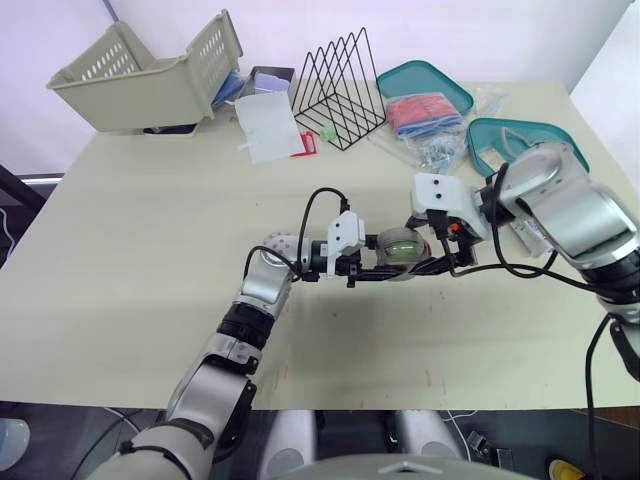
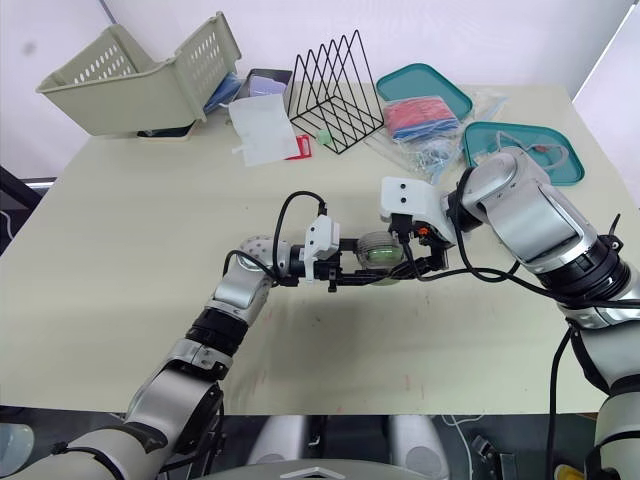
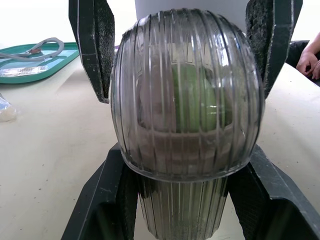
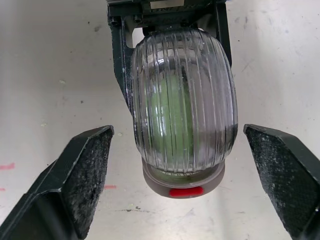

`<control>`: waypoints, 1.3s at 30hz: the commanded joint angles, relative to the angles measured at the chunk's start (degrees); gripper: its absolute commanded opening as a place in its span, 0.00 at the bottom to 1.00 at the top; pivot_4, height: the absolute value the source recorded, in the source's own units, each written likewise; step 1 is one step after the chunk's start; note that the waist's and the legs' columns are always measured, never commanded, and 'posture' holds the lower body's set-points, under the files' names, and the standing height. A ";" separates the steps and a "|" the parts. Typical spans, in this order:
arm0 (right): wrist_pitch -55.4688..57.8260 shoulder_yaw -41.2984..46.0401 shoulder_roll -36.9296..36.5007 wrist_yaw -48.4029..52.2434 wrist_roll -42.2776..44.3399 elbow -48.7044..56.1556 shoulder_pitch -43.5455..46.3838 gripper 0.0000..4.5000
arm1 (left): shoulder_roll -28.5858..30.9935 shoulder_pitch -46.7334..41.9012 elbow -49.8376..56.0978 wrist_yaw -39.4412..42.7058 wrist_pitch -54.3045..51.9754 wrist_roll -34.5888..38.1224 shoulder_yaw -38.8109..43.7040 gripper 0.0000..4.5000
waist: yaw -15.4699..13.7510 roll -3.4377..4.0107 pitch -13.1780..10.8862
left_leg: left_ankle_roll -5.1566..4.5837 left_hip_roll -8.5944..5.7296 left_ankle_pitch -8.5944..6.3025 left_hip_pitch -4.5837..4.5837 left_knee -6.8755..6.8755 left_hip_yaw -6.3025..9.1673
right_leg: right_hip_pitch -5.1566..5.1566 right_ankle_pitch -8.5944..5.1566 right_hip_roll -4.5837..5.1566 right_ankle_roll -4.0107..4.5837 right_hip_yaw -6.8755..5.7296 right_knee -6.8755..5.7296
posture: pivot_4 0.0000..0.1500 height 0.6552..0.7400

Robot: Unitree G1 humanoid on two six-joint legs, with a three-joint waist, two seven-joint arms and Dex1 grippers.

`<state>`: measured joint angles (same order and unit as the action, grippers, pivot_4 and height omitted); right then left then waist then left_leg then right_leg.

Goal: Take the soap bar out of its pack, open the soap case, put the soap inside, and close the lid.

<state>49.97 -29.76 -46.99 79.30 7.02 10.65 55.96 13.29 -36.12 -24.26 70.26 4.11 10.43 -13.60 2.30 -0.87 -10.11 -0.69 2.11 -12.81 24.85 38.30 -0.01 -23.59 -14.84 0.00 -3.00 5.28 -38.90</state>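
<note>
The soap case [image 1: 403,243] sits mid-table, a clear ribbed lid lying down over a grey base with a red tab [image 4: 186,191]. A green soap bar [image 4: 170,115] shows through the lid. My left gripper [image 1: 394,259] reaches in from the left and is shut on the case's lid, one finger along each side [image 3: 112,175]. My right gripper [image 4: 177,131] faces it from the right. It is open wide, with its padded fingers [image 4: 87,170] standing off either side of the case and not touching it. In the left wrist view those pads [image 3: 92,45] flank the lid.
Along the table's far edge are a tipped beige basket [image 1: 150,75], a white packet [image 1: 268,125], a black wire rack [image 1: 340,90] and two teal trays [image 1: 425,75] [image 1: 520,135] with bagged items. A person's hand [image 3: 307,60] rests beyond the table.
</note>
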 commanded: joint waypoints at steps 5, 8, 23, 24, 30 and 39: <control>-1.22 1.36 -2.08 -0.66 -0.61 1.47 -0.60 0.99 | -0.20 -0.80 2.61 0.32 1.17 0.99 0.17 0.43 | -0.01 0.00 0.00 | 0.00 0.00 0.00 0.00 0.00 0.00 | 0.00 0.00 0.00 0.00 0.00 0.00 | 1.00 1.00; -1.82 2.03 -3.60 -0.67 -0.48 1.34 -1.49 0.99 | -0.24 -0.84 2.55 0.27 1.15 1.01 0.20 0.43 | -0.02 0.00 0.00 | 0.00 0.00 0.00 0.00 0.00 0.00 | 0.00 0.00 0.00 0.00 0.00 0.00 | 1.00 1.00; -6.25 18.18 -8.72 -3.86 7.21 -0.27 -14.45 0.46 | 0.37 -0.45 2.06 0.51 1.51 1.07 0.32 0.43 | -0.06 -0.01 -0.01 | 0.00 -0.02 0.00 -0.01 0.00 -0.01 | 0.02 0.00 0.01 -0.01 0.01 0.02 | 1.00 1.00; -6.64 19.26 -8.71 -4.21 7.71 -0.56 -15.39 0.33 | 0.35 -0.49 2.02 0.50 1.52 1.08 0.29 0.43 | -0.03 -0.01 -0.01 | 0.00 -0.01 0.00 -0.01 0.01 -0.02 | 0.02 0.00 0.00 0.00 0.02 0.01 | 1.00 1.00; -9.39 26.02 -6.42 -7.62 11.06 -4.93 -19.36 0.01 | 0.14 -0.40 1.75 0.58 1.71 1.07 0.16 0.43 | -0.10 -0.02 -0.02 | 0.00 -0.02 0.00 -0.01 0.02 -0.03 | 0.05 0.00 0.00 -0.01 0.04 0.02 | 1.00 1.00; -9.94 27.70 -1.32 -8.04 17.46 -2.70 -11.30 0.01 | 0.06 -0.46 1.33 0.90 1.78 1.13 0.50 0.43 | 0.02 0.04 -0.05 | 0.00 -0.01 0.00 -0.02 0.01 -0.01 | 0.03 0.00 -0.04 -0.01 0.04 0.00 | 1.00 1.00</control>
<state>38.58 -1.78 -48.24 71.43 22.99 4.13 42.00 13.70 -36.09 -24.26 71.13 4.43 10.54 -13.59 2.32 -0.83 -10.16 -0.69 2.10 -12.80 24.83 38.31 -0.02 -23.55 -14.84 -0.03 -3.01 5.32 -38.90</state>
